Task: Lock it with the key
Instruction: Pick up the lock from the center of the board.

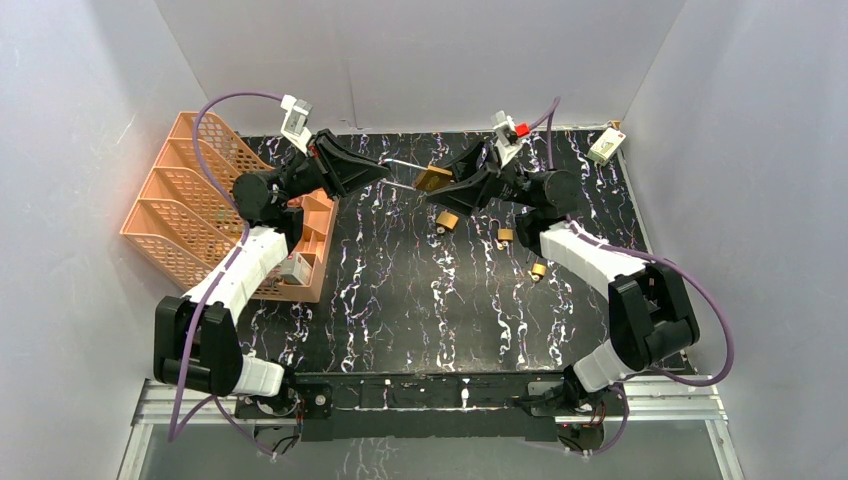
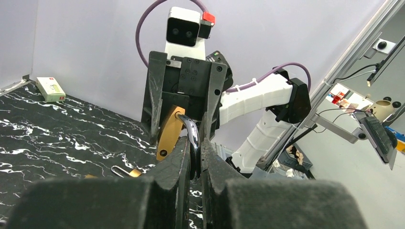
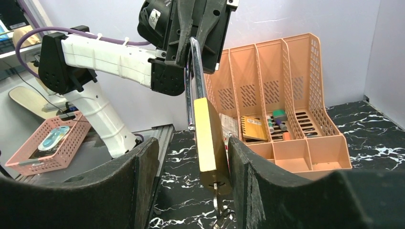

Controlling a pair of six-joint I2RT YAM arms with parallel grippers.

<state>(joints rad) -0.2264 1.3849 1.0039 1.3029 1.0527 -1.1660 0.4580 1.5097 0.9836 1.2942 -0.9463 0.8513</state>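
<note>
Holding stage: left claw (image 2: 194, 148) clenched on padlock (image 3: 210, 138) shackle; right claw (image 3: 193, 143) straddled its body, jaws released. Next, I judged: clamp, then turn key (image 3: 216, 204) beneath.

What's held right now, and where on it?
Left gripper pinches the padlock by its shackle; right gripper straddles the brass body, jaws not closed on it.

The left arm (image 1: 235, 275) and right arm (image 1: 590, 258) wear white shells, black joints and purple cables (image 1: 240, 95).
</note>
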